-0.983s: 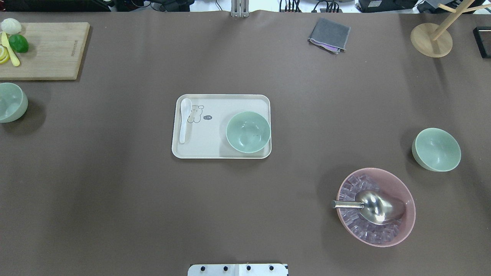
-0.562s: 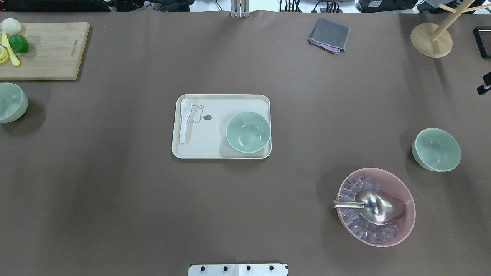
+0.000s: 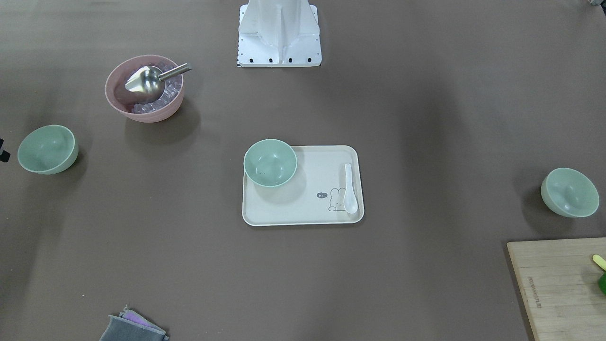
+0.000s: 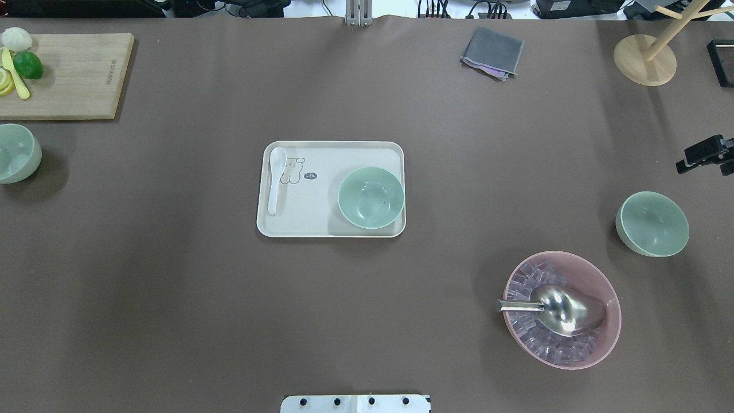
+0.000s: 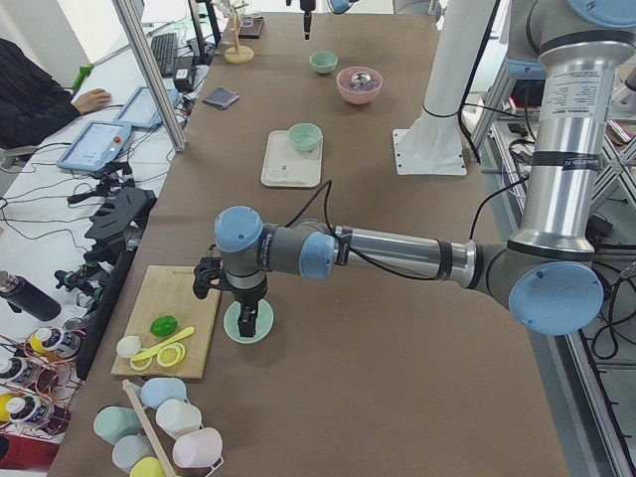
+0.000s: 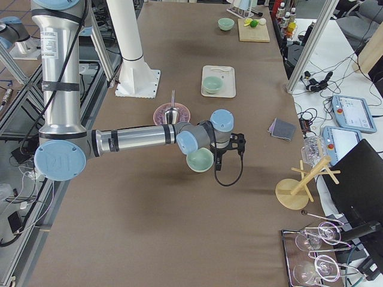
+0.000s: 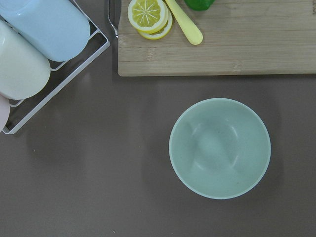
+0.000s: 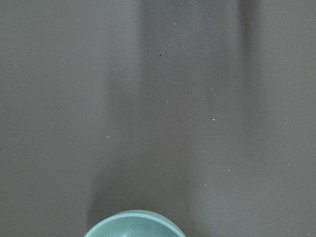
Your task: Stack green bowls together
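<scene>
This is a robotics lab dressed up as a mock kitchen. Two industrial arms (image 5: 397,253) rise from a white pedestal (image 3: 279,35) bolted to a long counter (image 4: 172,298) covered in brown matting. Past the left gripper (image 5: 246,320), on the side away from the robot, a side desk holds a teach pendant (image 5: 94,144), a keyboard (image 5: 162,47) and loose cables (image 5: 60,189). A person's sleeve (image 5: 35,94) rests there too. Aluminium frame posts (image 5: 149,75) stand along that edge. A second pendant (image 6: 354,112) lies beyond the right gripper (image 6: 216,160) (same operators' side). The props just beside the left gripper are domestic: a cutting board (image 5: 194,298) with what look like toy fruit slices (image 5: 169,353), and a rack of cups (image 5: 159,427).
</scene>
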Controlling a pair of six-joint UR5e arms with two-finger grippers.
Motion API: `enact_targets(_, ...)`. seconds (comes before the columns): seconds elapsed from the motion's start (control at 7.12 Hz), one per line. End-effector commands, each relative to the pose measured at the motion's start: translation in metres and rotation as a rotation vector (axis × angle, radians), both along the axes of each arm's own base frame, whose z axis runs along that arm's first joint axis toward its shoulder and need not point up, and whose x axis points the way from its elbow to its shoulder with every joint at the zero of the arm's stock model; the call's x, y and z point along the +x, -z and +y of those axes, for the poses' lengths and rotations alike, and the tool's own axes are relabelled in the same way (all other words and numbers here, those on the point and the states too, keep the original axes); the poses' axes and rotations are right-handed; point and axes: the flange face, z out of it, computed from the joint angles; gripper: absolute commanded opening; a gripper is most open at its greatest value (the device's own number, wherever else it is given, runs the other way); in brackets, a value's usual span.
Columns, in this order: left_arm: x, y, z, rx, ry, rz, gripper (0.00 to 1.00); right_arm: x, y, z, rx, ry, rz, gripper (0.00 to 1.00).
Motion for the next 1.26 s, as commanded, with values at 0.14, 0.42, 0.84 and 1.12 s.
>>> enact_targets(0.14, 0.0, 0.002, -0.001, 0.003, 0.001, 0.0, 0.98, -0.028, -0.016, 0.024, -0.008, 0.059, 0.003, 1.0)
enact_targets(0.42, 0.0, 0.003, -0.002, 0.005, 0.001, 0.0, 0.98, -0.037, -0.027, 0.029, -0.026, 0.078, 0.015, 1.0)
enact_targets(0.84, 0.0, 0.007, -0.004, 0.012, 0.001, 0.002, 0.98, -0.046, -0.05, 0.033, -0.064, 0.099, 0.038, 0.99)
enact_targets(1.12, 0.0, 0.006, -0.005, 0.011, 0.001, 0.002, 0.98, -0.051, -0.056, 0.035, -0.067, 0.106, 0.056, 0.9)
